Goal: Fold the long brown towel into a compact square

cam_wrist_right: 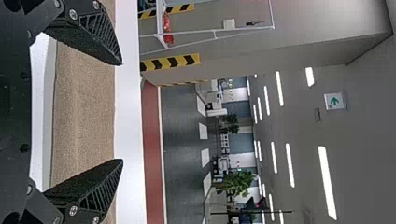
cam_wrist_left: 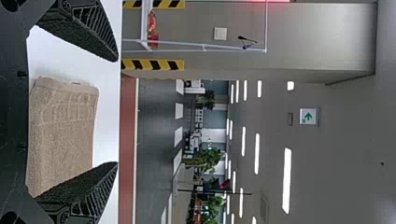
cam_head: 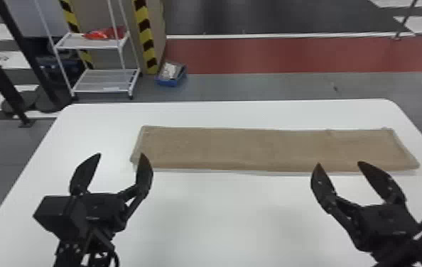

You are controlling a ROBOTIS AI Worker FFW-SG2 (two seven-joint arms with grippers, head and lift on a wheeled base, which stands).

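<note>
Towel (cam_head: 263,149), right of centre: likely soft, limp; pinch short ends. Left gripper (cam_head: 120,154), right gripper (cam_head: 339,163) spread, empty.

In the head view the bottom edge cuts off the table (cam_head: 221,213), and the red thing (cam_head: 96,34) on the rack (cam_head: 100,81) is blurred, perhaps a bag. A finger (cam_wrist_left: 86,189) hides part of the towel (cam_wrist_left: 60,126) in the left wrist view.

"Head view?"
"Above and behind the black two-fingered left gripper (cam_head: 120,154) and right gripper (cam_head: 339,163), facing forward and down."
"Wrist views?"
"Close behind each, facing forward; both share the long brown cloth towel (cam_head: 256,149) ahead."
</note>
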